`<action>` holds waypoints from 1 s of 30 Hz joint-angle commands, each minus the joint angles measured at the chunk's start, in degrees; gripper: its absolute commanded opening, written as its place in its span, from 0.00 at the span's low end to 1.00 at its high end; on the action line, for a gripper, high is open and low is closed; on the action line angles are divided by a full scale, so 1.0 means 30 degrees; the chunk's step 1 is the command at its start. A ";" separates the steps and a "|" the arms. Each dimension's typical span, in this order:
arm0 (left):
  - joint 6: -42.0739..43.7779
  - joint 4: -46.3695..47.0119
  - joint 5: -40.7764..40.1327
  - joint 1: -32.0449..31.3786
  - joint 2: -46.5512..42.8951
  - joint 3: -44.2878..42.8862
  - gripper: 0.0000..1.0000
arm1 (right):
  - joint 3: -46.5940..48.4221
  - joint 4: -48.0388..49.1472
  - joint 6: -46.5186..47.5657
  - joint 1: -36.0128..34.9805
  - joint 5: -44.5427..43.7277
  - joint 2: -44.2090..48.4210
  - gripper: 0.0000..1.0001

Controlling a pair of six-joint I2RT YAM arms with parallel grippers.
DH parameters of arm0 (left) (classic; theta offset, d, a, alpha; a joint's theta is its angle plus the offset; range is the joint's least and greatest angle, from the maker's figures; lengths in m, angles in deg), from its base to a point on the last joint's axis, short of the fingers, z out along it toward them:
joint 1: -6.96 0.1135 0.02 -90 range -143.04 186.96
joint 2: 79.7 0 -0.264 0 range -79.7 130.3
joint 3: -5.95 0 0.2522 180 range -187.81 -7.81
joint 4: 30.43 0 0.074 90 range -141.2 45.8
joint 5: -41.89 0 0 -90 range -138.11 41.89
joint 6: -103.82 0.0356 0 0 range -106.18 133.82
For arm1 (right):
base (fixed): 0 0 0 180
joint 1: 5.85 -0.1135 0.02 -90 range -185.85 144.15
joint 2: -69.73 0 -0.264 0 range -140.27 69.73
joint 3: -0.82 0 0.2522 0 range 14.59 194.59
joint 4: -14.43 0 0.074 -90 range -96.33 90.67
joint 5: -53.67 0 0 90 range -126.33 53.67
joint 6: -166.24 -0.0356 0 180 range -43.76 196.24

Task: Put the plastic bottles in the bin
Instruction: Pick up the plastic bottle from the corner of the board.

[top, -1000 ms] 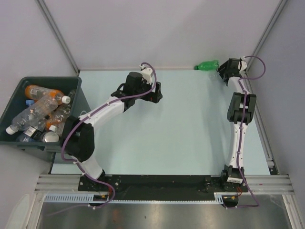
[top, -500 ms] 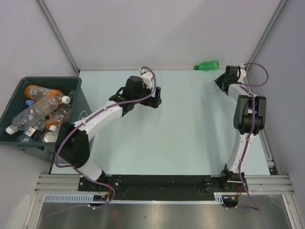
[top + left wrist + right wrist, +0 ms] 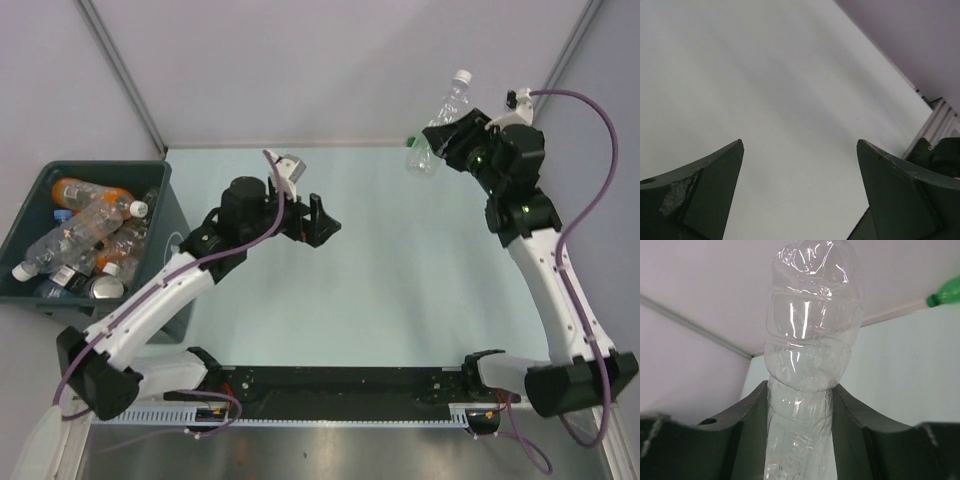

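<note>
top view: the right gripper pinches a clear bottle at the far right, well apart from the bin at left, with the left gripper between them. left wrist: jaws spread over the table. right wrist: a green bottle lies beyond the pinched one.
</note>
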 commanded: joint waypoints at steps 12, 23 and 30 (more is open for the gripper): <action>-0.6560 0.9017 0.7509 -0.0274 -0.3326 0.1111 1.00 | -0.2944 -0.0514 0.0320 -0.6284 0.3946 0.6699 0.05; -0.8439 1.1393 0.8456 -0.1826 -0.1303 0.1433 1.00 | -0.3853 0.1980 0.0732 -0.8810 0.3476 0.6146 0.08; -0.8995 1.2330 0.8103 -0.2296 -0.0513 0.1492 0.90 | -0.4029 0.3006 0.0673 -0.9191 0.3945 0.5735 0.06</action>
